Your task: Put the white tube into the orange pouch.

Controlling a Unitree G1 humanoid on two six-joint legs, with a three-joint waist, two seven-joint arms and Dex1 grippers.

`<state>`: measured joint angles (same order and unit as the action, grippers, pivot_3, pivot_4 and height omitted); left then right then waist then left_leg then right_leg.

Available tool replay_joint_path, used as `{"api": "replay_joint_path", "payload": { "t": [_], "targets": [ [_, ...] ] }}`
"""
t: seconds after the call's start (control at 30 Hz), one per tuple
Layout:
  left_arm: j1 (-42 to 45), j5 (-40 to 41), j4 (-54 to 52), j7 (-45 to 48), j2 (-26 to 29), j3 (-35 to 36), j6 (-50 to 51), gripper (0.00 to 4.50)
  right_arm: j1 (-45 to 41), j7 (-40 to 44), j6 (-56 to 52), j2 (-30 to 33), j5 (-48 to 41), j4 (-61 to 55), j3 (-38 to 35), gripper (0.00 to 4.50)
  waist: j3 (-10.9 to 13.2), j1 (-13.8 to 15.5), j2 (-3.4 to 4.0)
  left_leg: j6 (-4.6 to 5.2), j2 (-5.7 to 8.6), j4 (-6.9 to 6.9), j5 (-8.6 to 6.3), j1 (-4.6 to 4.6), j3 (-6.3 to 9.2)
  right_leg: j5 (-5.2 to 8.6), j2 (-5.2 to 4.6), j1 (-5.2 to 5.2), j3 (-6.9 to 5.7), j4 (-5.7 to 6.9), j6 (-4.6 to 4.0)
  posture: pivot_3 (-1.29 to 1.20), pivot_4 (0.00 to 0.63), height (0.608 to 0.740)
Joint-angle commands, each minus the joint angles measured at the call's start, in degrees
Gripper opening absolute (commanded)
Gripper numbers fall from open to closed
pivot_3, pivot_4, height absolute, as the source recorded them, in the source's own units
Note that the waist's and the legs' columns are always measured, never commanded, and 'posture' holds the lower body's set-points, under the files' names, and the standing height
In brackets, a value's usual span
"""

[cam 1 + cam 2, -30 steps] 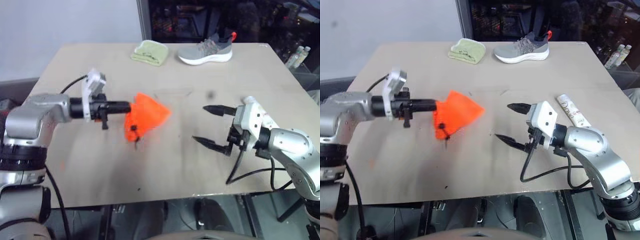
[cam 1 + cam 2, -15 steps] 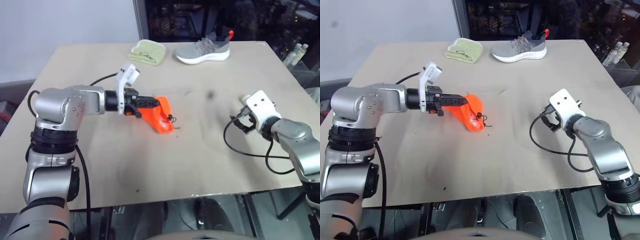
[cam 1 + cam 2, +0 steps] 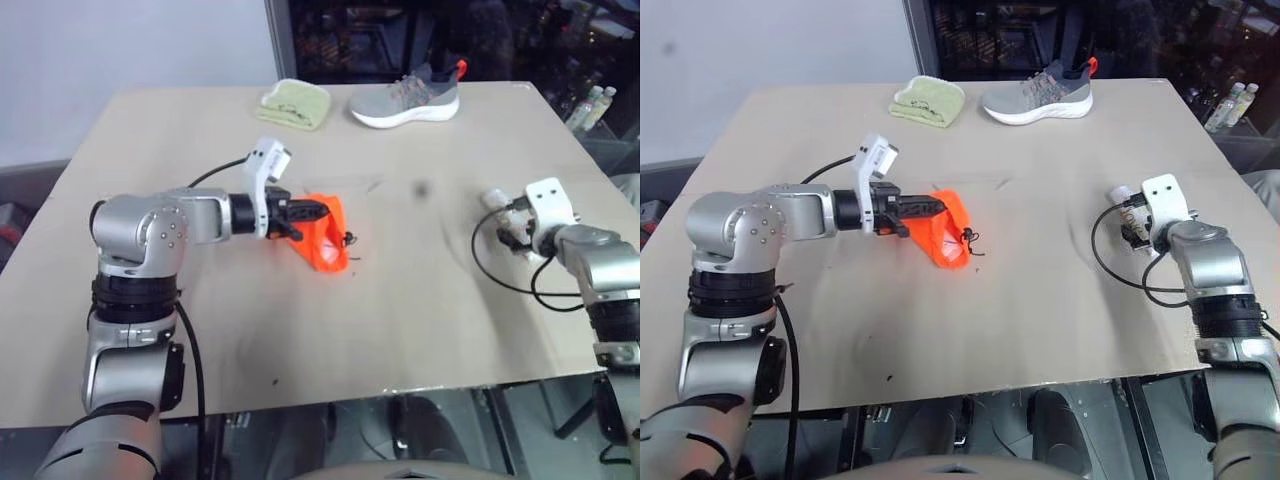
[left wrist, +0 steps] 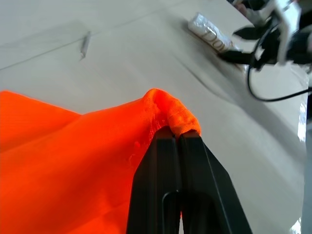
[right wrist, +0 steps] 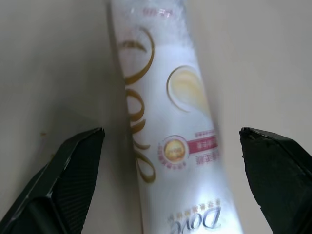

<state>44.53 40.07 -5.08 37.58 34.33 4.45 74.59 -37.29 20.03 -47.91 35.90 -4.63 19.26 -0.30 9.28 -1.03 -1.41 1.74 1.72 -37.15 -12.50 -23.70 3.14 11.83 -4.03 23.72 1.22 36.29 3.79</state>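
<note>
White tube [image 5: 165, 122] with gold letters and a small red label, flat on bench [image 3: 1020, 320] at right, between wide-open right tool [image 5: 173, 161] fingers. Left tool [image 4: 178, 141] pinched shut on orange pouch [image 3: 945, 235], mid-bench.

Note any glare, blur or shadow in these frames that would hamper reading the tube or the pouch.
Right wrist view: the white tube is soft and washed out by glare, though its print stays legible. Left wrist view: the orange pouch is sharp; the distance is blurred. Right eye view: even light, faint shadow under the pouch, dark background beyond the table.
</note>
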Motion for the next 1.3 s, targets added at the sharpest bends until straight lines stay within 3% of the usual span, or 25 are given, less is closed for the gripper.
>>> {"api": "replay_joint_path", "payload": {
  "t": [0.03, 0.2, 0.27, 0.53, 0.67, 0.77, 1.0, 1.1, 1.3],
  "targets": [
    [1.19, 0.99, -1.79, -1.57, -0.59, 2.78, 0.35, 0.00, -1.69, 1.26, 2.91, -0.06, 1.11, 4.08, 0.28, 3.73, 0.00, 0.01, 0.00, 0.00, 0.00, 0.00, 0.00, 0.00, 0.00, 0.00, 0.00, 0.00, 0.00, 0.00, 0.00, 0.00, 0.150, 0.740],
    [1.74, 1.25, -0.58, -4.55, -2.07, 5.25, 0.77, 0.00, -1.15, 3.09, 3.08, 0.50, 0.68, 3.20, -0.22, 1.31, -0.01, 0.08, -0.01, 0.00, 0.00, -0.01, 0.00, -0.01, 0.06, 0.00, 0.00, -0.02, -0.01, 0.00, 0.00, 0.00, 0.150, 0.740],
    [1.93, 1.48, -0.43, -5.37, -2.51, 5.88, 1.09, 0.00, 0.40, 4.07, 2.93, 1.33, 0.45, -0.61, -0.37, 0.61, -0.02, 0.09, -0.04, -0.01, 0.00, -0.02, 0.00, 0.00, 0.07, 0.00, 0.00, -0.04, -0.01, 0.00, 0.00, 0.00, 0.150, 0.740],
    [2.75, 1.69, 0.26, -7.36, -4.06, 7.20, 2.25, 0.00, 8.85, 12.79, -2.45, 4.57, -7.04, -28.90, -1.92, 0.61, 0.04, 0.12, 0.06, -0.01, 0.00, 0.01, 0.00, -0.06, 0.11, 0.00, 0.00, 0.03, -0.04, 0.01, 0.00, 0.00, 0.150, 0.740],
    [3.45, 1.88, 1.10, -6.72, -3.55, 7.14, 2.96, 0.00, 11.87, 17.56, -8.68, 4.75, -13.69, -47.84, 3.45, 0.61, 0.09, -0.09, 0.14, 0.00, -0.01, 0.01, -0.01, -0.04, 0.13, 0.00, 0.03, 0.03, -0.06, -0.01, 0.01, 0.00, 0.150, 0.740],
    [3.48, 1.84, 1.13, -5.18, -1.89, 6.36, 3.32, 0.00, 10.60, 16.91, -12.26, 2.11, -15.76, -54.35, 8.76, 0.61, 0.08, -0.10, 0.13, -0.01, -0.03, 0.01, -0.01, -0.03, 0.20, 0.01, 0.05, 0.02, -0.12, 0.01, 0.01, 0.00, 0.150, 0.740],
    [3.90, 1.96, 0.52, -2.21, 1.12, 4.44, 4.07, 0.00, 5.19, 18.70, -10.88, -1.15, -16.18, -52.80, 17.78, 0.61, 0.09, 0.48, 0.11, -0.01, 0.02, -0.06, 0.00, -0.08, 0.28, 0.01, -0.05, -0.04, -0.17, -0.08, 0.01, 0.00, 0.150, 0.740],
    [2.18, 2.29, -2.73, 0.38, 3.41, 1.69, 3.69, 0.00, 0.46, 18.58, -7.25, -4.91, -13.09, -43.47, 22.29, 0.61, 0.12, 0.07, 0.06, -0.04, 0.01, -0.03, 0.01, -0.07, 0.26, 0.00, -0.01, -0.02, -0.19, -0.10, 0.01, 0.00, 0.150, 0.740],
    [1.07, 2.12, -4.17, 0.64, 3.57, 0.22, 2.65, 0.00, -3.54, 21.07, -5.50, -8.58, -12.98, -38.43, 24.63, 0.61, 0.14, 0.11, 0.08, -0.23, -0.01, 0.10, 0.13, -0.08, 0.27, 0.01, 0.00, 0.07, -0.17, -0.06, -0.01, 0.00, 0.150, 0.740]
  ]
}}
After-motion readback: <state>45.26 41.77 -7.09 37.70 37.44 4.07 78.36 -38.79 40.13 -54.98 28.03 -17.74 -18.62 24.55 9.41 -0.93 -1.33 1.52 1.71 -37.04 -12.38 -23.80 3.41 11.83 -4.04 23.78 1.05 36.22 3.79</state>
